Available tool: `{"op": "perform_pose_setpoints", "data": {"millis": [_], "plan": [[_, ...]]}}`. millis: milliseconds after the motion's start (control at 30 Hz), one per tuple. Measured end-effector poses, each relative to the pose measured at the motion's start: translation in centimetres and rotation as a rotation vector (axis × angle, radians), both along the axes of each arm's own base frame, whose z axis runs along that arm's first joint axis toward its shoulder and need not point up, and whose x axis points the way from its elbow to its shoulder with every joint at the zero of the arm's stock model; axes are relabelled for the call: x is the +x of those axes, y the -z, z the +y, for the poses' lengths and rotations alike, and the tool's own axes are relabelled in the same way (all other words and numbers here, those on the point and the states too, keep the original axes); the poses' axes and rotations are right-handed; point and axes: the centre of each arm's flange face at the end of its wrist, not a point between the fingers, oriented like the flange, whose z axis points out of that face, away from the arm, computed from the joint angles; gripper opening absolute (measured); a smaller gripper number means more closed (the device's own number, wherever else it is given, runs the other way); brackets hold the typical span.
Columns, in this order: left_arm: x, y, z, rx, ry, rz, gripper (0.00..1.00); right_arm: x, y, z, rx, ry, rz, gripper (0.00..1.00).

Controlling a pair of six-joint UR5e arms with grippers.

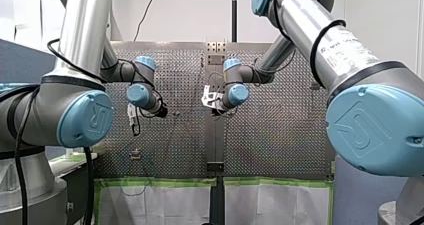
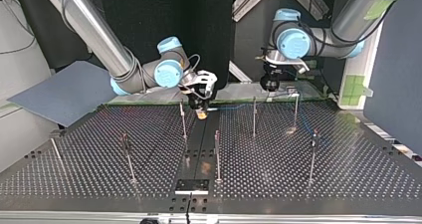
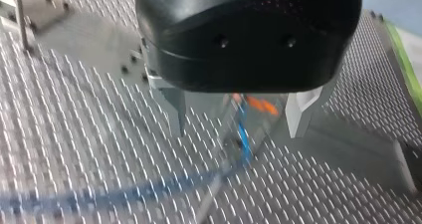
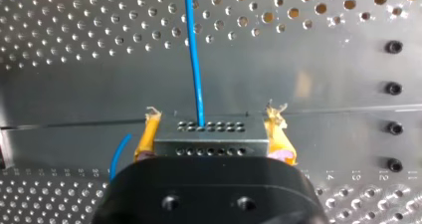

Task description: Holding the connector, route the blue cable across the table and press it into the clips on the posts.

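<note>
The perforated table (image 2: 348, 174) was seen to be set with thin upright posts (image 2: 217, 154) standing well apart, with open lanes left between them towards the top view's near edge. Both arms were held at the far edge, so little room was left behind them. My right gripper (image 4: 213, 123) was closed on the connector (image 4: 211, 140), a small grey block clamped by its two flat sides between the yellow pads (image 4: 146, 137) above the table's bare middle strip. My left gripper (image 3: 239, 133) was spread open, its metal fingers (image 3: 176, 109) on either side of the cable and touching nothing. The blue cable (image 4: 194, 59) was led out of the connector's face and away over the holes. It was judged thin, light and limp, likely to sag and trail, whereas the connector was judged rigid and the sound place for a hold. Snagging on nearby posts was judged the main risk.
</note>
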Motion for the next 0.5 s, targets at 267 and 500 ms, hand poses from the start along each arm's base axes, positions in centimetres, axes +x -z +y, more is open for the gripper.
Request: {"op": "perform_pose_setpoints", "data": {"millis": [267, 500], "plan": [[-0.9, -0.8, -3.3, -0.052, 0.044, -0.053, 1.00, -0.5, 0.0, -0.5, 0.002, 0.010, 0.000, 0.00], [-0.5, 0.3, -6.4, -0.048, 0.046, -0.059, 1.00, -0.7, 0.0, -0.8, 0.002, 0.016, 0.000, 0.00]]}}
